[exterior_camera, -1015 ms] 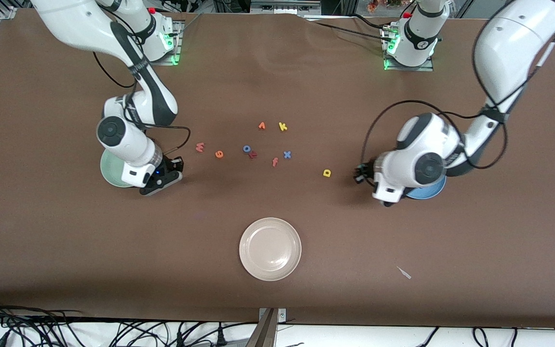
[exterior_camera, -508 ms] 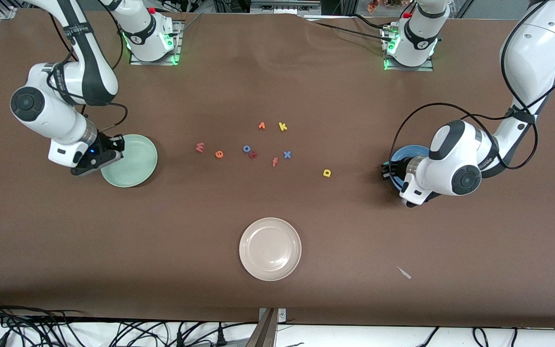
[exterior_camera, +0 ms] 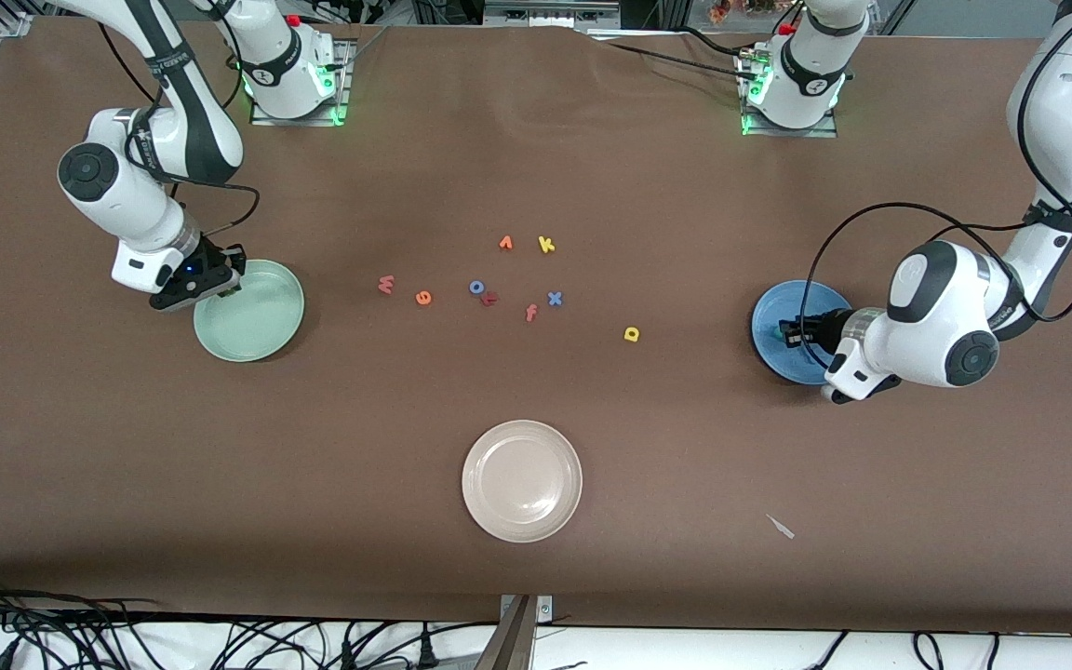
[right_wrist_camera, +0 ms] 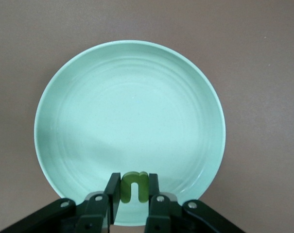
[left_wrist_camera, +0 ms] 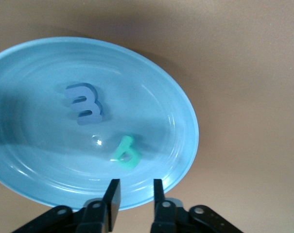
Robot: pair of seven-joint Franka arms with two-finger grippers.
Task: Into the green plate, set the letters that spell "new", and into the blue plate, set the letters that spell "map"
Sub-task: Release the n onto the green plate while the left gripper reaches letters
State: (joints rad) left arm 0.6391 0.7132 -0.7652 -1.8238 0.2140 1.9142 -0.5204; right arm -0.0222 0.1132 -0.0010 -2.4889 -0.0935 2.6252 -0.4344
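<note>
My right gripper is shut on the olive-green "n" and hangs over the rim of the green plate, which holds nothing else; both show in the front view, the right gripper and the green plate. Over the edge of the blue plate my left gripper is open with nothing between its fingers. The teal "a" and the periwinkle "m" lie in that plate. On the table lie the salmon "w", orange "e" and yellow "p".
Other letters are scattered mid-table: orange "v", yellow "k", blue "o", a red letter, salmon "f", blue "x". A beige plate sits nearer the camera, with a small white scrap beside it.
Both arms swung outward from the table's middle to their plates. The left gripper has opened and the teal "a" now lies in the blue plate. The right gripper still holds the "n".
</note>
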